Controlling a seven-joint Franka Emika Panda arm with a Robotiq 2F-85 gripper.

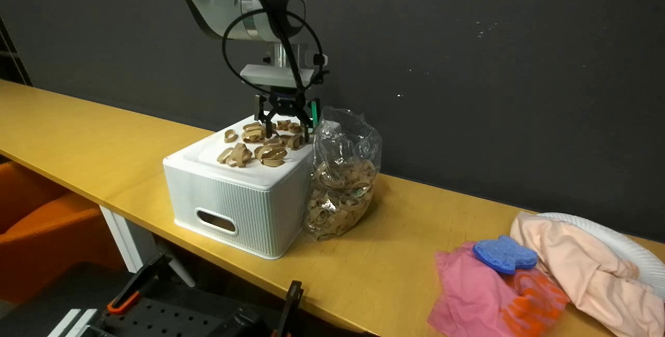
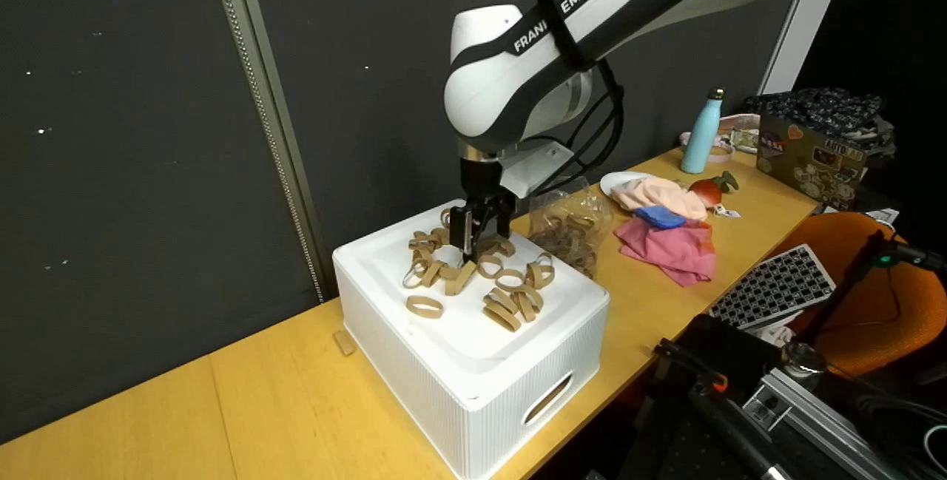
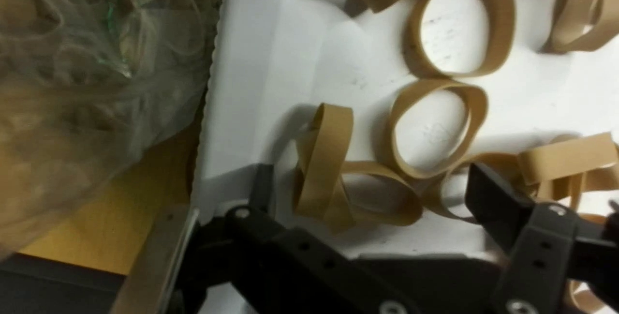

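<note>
The black gripper stands open over flat tan looped bands atop a ribbed white plastic box. A clear plastic bag of more bands stands just beside it; farther along the yellow wooden desk, a blue sponge lies on pink cloth.

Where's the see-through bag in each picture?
In an exterior view: bag near the middle, right of the white box.
In an exterior view: bag just right of the middle, partly behind the white box.
Wrist view: bag along the left side, beside the white box.
Shared landmark: the white box.
</note>
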